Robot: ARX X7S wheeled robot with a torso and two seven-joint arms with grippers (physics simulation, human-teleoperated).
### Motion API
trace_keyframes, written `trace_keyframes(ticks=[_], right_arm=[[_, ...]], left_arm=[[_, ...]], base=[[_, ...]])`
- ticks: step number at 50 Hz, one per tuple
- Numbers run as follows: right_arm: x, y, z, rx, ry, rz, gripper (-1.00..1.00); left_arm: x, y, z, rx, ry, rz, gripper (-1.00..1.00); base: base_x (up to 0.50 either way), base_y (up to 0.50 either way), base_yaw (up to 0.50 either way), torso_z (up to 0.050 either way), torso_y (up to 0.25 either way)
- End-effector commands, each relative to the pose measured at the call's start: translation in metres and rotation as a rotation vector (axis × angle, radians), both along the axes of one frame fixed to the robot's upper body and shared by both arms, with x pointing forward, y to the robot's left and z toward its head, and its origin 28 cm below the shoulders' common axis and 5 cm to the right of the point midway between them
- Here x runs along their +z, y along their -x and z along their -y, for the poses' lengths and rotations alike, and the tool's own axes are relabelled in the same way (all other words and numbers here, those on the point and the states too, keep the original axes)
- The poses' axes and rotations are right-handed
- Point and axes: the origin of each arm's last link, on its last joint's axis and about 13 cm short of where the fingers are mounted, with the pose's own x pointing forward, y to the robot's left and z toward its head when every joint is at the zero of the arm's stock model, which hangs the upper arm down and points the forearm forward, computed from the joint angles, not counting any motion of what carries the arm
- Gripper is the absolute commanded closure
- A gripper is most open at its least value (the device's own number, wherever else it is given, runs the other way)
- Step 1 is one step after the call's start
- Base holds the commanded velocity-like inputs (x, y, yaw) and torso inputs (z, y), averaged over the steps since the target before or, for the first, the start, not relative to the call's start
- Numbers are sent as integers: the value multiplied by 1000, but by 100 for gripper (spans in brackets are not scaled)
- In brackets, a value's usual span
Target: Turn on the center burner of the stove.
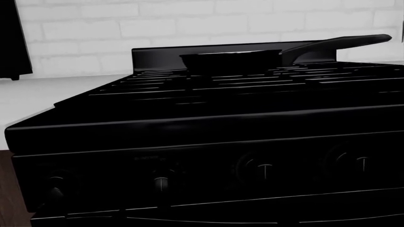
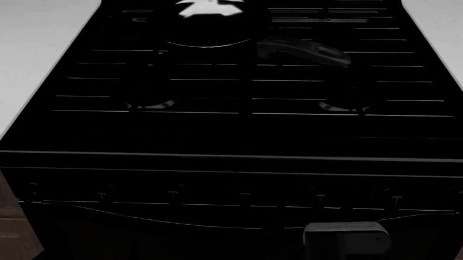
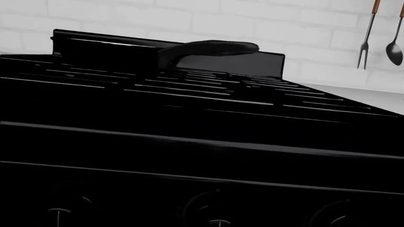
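Below stove (image 2: 231, 135) knobs (image 2: 244, 194), grey gripper (image 2: 347, 235) cut off; jaw state unclear.

We see flat, even simulator light with no clear source: the white brick wall (image 1: 189, 23) and countertop (image 1: 38, 94) render bright, while the stove (image 2: 231, 135) is so dark that its grate bars (image 2: 253, 81) and knobs (image 1: 265, 168) show only as thin grey highlights. A single bright glare patch sits in the pan (image 2: 210, 11) in the head view. All three views are sharp, without blur, edge distortion or distinct cast shadows.
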Motion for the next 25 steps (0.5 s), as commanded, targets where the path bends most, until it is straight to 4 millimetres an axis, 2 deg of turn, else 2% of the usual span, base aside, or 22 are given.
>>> trace_keyframes(ticks=[1,25], right_arm=[[-8,-10,5,-17,-2,-18,-100],[-20,-21,7,-36,-1,-54,-100]], left_arm=[[-5,-1,-5,7,-19,-14,-100],[-5,0,-4,5,-23,-14,-100]], base=[[0,0,0,0,0],[0,0,0,0,0]])
